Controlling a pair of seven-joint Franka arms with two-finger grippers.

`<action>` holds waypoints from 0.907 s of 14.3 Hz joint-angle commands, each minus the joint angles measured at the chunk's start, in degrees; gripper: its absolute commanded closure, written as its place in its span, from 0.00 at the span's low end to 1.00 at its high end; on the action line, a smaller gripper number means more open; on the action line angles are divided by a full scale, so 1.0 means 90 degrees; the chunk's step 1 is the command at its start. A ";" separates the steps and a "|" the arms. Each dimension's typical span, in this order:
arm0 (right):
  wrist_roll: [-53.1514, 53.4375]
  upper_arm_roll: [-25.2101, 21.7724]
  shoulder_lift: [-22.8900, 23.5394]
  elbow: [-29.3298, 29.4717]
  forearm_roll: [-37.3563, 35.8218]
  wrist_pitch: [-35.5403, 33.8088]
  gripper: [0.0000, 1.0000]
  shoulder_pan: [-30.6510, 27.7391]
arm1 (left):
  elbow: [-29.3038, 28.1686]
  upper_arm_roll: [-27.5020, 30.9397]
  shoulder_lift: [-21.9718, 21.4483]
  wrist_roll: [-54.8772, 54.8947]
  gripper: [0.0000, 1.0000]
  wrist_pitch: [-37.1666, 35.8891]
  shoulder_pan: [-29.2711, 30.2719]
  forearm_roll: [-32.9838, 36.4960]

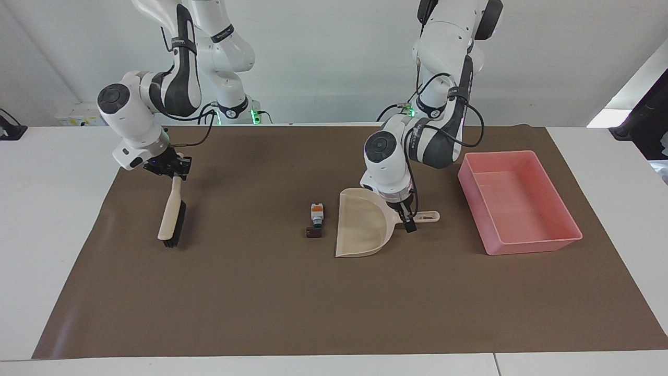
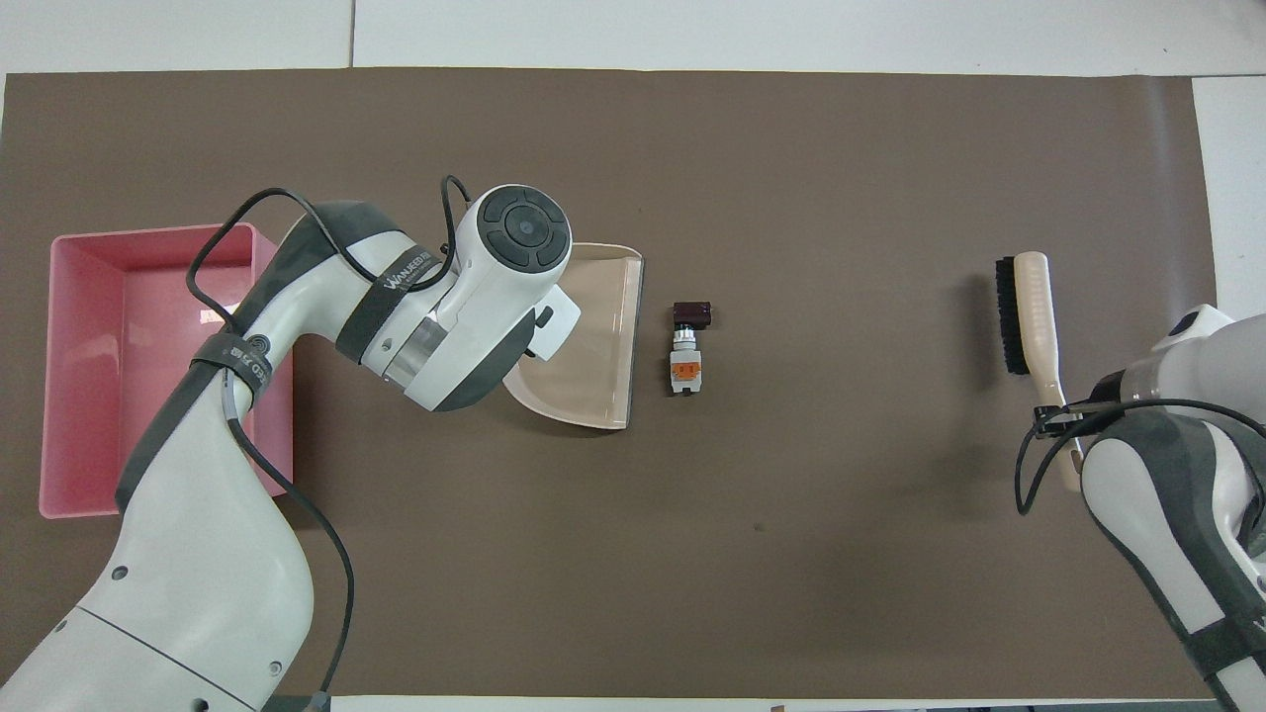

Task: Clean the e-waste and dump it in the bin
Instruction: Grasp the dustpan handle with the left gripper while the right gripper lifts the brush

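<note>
The e-waste lies mid-mat: a white block with orange and green bits (image 1: 317,210) (image 2: 685,368) and, touching it, a dark brown block (image 1: 313,233) (image 2: 692,314). The beige dustpan (image 1: 362,224) (image 2: 598,336) lies beside them, its mouth facing them. My left gripper (image 1: 408,219) is low over the dustpan's handle; in the overhead view the arm hides it. My right gripper (image 1: 169,167) (image 2: 1058,420) is shut on the handle of the beige brush (image 1: 171,214) (image 2: 1029,316), which is held level just above the mat. The pink bin (image 1: 532,244) (image 2: 59,396) stands empty at the left arm's end.
A brown mat (image 1: 261,303) covers the white table. The bin stands close beside the dustpan's handle end.
</note>
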 commanded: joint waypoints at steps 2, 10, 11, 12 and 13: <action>0.0873 0.0025 0.0126 0.0289 -0.0571 -0.0372 1.00 0.0914 | -0.0154 0.0084 0.0011 -0.0144 0.11 0.0220 -0.0153 0.0136; 0.2240 0.0025 0.0077 0.0250 -0.0659 -0.0597 1.00 0.2799 | -0.0115 0.0084 0.0041 -0.0310 0.79 0.0190 -0.0251 0.0524; 0.2388 0.0025 0.0067 0.0250 -0.0659 -0.0607 1.00 0.2908 | -0.0115 0.0084 0.0041 -0.0368 1.00 0.0161 -0.0261 0.0594; 0.2438 0.0044 0.0067 0.0240 -0.0659 -0.0607 1.00 0.2928 | -0.0105 0.0084 0.0041 -0.0446 1.00 0.0103 -0.0329 0.0595; 0.2438 0.0064 0.0067 0.0250 -0.0659 -0.0597 1.00 0.2929 | -0.0125 0.0084 0.0041 -0.0476 1.00 0.0054 -0.0378 0.0595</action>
